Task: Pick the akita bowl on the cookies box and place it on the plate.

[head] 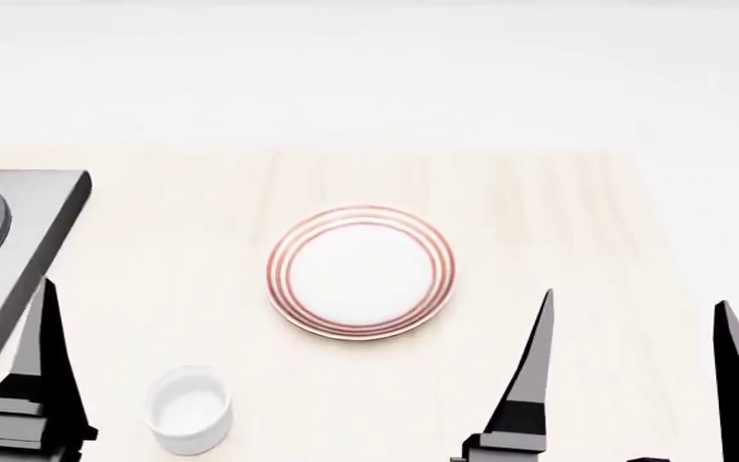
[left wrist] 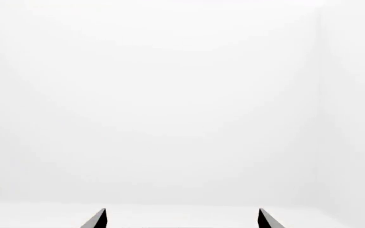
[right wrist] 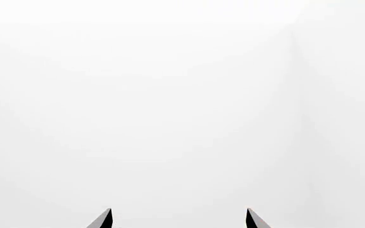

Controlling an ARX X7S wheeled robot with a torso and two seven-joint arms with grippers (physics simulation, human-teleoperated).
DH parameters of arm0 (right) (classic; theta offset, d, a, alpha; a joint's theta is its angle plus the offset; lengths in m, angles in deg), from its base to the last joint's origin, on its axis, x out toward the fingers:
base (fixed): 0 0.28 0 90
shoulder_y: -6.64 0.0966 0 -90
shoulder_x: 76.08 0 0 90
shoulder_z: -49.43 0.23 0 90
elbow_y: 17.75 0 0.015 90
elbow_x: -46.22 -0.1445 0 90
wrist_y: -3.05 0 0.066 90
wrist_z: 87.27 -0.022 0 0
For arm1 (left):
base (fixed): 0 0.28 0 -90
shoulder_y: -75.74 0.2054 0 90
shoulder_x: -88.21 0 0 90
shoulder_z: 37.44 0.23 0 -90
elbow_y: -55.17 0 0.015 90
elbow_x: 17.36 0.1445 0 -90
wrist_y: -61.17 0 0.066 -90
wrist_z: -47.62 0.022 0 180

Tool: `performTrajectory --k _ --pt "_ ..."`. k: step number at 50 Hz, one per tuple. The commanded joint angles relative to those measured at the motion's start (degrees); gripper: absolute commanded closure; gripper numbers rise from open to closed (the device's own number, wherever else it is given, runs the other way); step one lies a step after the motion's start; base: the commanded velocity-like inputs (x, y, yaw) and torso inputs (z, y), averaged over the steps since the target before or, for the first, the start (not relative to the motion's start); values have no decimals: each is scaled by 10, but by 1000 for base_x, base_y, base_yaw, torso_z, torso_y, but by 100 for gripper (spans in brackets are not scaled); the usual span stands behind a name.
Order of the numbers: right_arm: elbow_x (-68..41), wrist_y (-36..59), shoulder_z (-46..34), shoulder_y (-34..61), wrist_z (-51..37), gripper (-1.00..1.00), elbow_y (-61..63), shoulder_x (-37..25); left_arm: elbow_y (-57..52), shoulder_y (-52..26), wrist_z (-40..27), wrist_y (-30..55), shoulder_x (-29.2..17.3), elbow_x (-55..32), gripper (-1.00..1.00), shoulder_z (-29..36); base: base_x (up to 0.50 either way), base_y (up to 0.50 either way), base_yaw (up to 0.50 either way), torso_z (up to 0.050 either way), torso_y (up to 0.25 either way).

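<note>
- Presently listed, head view: the plate [head: 361,272], round, white, thin red rings at the rim, lies flat at the middle of the pale wooden worktop [head: 575,221]. It carries nothing, so the task's destination stands free to receive.
- White cup [head: 190,408], small and plain, upright at about 7 o'clock from the plate, well apart from it. Not a task item.
- Stove plate [head: 16,241], dark grey slab with a ringed burner, at 9 o'clock from the plate, running off the view's edge.
- Akita bowl: not in any view. Cookies box: likewise not in any view. Judged to lie outside the head camera's present field, so the pick cannot begin until they are found.
- Left gripper [left wrist: 181,219]: two dark fingertips set wide apart, nothing between them. The wrist view shows only blank white beyond, so it faces no object.
- Right gripper [right wrist: 178,219]: fingertips likewise spread, holding nothing. In the head view its two dark fingers rise at 4 to 5 o'clock from the plate, clear of it.
- Judgement: both arms appear parked low and near the body in a ready pose, fingers spread in advance of a grasp. The task looks to be at its outset, with locating the bowl as the likely next need.
</note>
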Motion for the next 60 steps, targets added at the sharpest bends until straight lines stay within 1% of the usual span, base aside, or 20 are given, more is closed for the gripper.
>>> performTrajectory --k 1,27,29,33,35,36,38,60 --pt "4 -10 -5 -3 -2 -100 -3 -3 7 0 7 -6 -2 -34 -100 -12 0 0 0 50 0" --pt "0 -18 -10 -5 -6 -100 -2 -14 8 -2 5 -8 -7 -52 -100 -13 0 0 0 50 0" --pt "-1 -17 -9 -4 -7 -100 -1 -14 11 -7 -2 3 -2 -75 -100 -23 0 0 0 50 0" --pt "-3 -17 -6 -4 -9 -100 1 -17 12 -9 6 6 -6 -105 -100 -34 0 0 0 0 0" --pt "-3 -16 -6 -4 -10 -100 1 -17 13 -9 7 0 -7 -95 -100 -31 0 0 0 0 0" --pt "-3 -14 -6 -3 -11 -100 2 -18 16 -9 -1 -15 -2 -73 -100 -32 0 0 0 0 0" --pt "-3 -14 -5 -3 -11 -100 3 -19 14 -12 1 -9 -5 -89 -100 -37 0 0 0 0 -51" --pt "-5 -18 2 -2 -18 -100 3 -27 14 -12 -7 -13 -9 -82 -100 -31 0 0 0 1 -250"
